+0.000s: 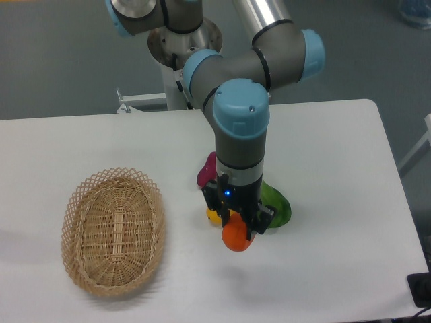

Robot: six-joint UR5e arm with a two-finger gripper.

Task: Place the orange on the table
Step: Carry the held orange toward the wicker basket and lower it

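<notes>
My gripper [237,227] points straight down over the table [337,202], and my fingers [258,222] are closed on the orange [236,237]; the fruit sits between them at their tips, round and bright, and most of it shows below and in front of the black finger bodies; the orange hangs well above the white surface, and a soft shadow lies on the table directly under it.

Just behind my fingers, on their left side in the picture, a small yellow fruit [213,216] is partly hidden by the gripper; further behind it, a magenta object [206,172] stands out from behind my wrist; on the other side of my fingers, well below them, is a green leafy vegetable [277,206], low on the table.

Well apart from my fingers, toward the left of the picture, the oval woven wicker basket [113,231] lies on the same white top; nothing is visible inside it; a small blue light shines on the gripper body above the fingers.
</notes>
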